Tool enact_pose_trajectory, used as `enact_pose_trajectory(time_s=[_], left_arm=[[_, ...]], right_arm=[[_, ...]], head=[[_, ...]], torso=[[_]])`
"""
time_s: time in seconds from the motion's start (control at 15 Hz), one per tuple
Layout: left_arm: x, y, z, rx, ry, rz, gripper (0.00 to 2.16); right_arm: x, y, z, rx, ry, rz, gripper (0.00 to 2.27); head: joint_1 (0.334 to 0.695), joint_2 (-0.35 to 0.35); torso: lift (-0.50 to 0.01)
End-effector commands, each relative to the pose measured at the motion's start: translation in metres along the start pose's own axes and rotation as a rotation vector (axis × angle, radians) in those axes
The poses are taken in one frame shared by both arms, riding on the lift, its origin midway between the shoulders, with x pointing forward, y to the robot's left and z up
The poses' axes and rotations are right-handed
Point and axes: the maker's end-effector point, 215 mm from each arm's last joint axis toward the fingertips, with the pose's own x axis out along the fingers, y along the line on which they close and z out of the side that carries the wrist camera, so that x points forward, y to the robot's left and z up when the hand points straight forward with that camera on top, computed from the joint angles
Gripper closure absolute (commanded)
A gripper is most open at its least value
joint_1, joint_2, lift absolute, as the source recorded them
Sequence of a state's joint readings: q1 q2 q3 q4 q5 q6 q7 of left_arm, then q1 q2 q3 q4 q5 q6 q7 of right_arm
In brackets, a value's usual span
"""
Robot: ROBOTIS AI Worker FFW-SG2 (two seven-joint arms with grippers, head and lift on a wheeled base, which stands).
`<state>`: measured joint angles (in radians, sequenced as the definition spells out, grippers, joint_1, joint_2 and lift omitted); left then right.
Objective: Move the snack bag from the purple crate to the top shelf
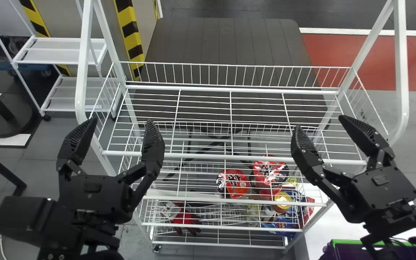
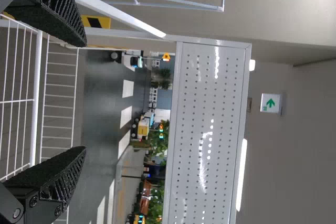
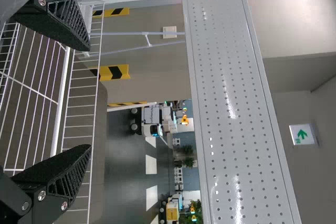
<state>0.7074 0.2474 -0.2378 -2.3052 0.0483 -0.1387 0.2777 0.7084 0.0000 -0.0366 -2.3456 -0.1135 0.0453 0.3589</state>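
Room separates left gripper (image 1: pixel 120 122) and right gripper (image 1: pixel 320 122), fingers spread apart, near shelf edge (image 1: pixel 229 156).

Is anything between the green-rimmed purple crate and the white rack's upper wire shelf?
Yes: in the head view, the black right tool and its arm hang between crate and shelf. A white wire guard closes the shelf's right end; the low front bar looks easier.

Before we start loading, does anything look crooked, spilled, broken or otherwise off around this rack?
Nothing plainly looks broken or spilled, though wires partly hide things. The wire rack looks straight, and the left gripper and right gripper hang open by it. The untidiest spot is its lower right, where packets sit jumbled together.
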Motion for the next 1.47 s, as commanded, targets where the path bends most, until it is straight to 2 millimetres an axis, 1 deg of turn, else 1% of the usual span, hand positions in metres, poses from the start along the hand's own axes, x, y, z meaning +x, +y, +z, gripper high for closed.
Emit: enact_pose_trajectory(time_s=[0.0, 0.47, 0.8, 0.87, 1.2, 1.4], left_arm=[[0.000, 0.000, 0.002, -0.002, -0.008, 0.001, 0.12], [0.002, 0.000, 0.003, -0.002, -0.016, 0.001, 0.12], [0.002, 0.002, 0.001, 0.001, -0.014, 0.006, 0.12], [0.002, 0.001, 0.001, 0.000, -0.013, 0.004, 0.12], [0.002, 0.001, -0.004, 0.000, -0.003, 0.003, 0.12], [0.002, -0.002, -0.003, 0.000, -0.004, -0.004, 0.12]], right_arm=[[0.001, 0.000, 0.000, 0.002, 0.000, 0.000, 0.18], [0.004, -0.002, -0.005, 0.006, 0.005, -0.001, 0.18], [0.005, -0.002, -0.004, 0.005, 0.000, -0.001, 0.18], [0.005, -0.002, -0.012, 0.016, 0.029, -0.004, 0.18], [0.003, -0.002, -0.020, 0.020, 0.052, -0.003, 0.18], [0.001, -0.002, -0.021, 0.017, 0.056, -0.002, 0.18]], head=[[0.695, -0.001], [0.695, -0.001], [0.695, 0.000], [0.695, 0.001], [0.695, 0.001], [0.695, -0.001]], torso=[[0.000], [0.000], [0.000], [-0.010], [-0.029], [-0.040]])
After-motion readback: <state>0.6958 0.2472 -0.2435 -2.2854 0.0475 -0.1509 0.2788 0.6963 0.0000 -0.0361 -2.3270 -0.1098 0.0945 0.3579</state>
